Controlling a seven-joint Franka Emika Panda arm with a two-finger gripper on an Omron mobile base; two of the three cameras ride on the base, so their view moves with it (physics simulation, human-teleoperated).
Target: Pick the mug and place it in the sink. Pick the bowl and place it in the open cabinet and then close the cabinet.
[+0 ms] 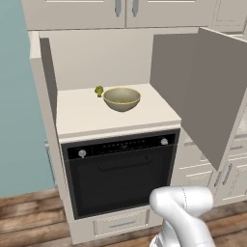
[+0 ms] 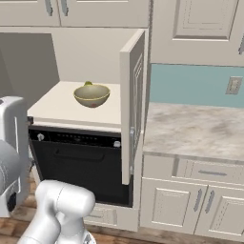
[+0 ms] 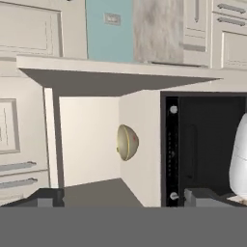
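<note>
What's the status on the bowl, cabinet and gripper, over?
Gripper open, empty. Bowl inside cabinet, beside a small green item. Both doors open. Nothing in the way.

Black oven [image 1: 120, 171], teal wall [image 1: 19, 120], wood floor [image 1: 29, 222].

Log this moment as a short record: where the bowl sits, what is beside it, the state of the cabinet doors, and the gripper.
bowl: wide olive-tan bowl with paler rim, upright on the cabinet floor
beside bowl: small green broccoli-like item, behind it to the left
cabinet: cream cabinet with beige interior, both doors open
below cabinet: black oven
gripper: two dark fingertips apart, open, holding nothing
remaining: cabinet not yet closed
</note>
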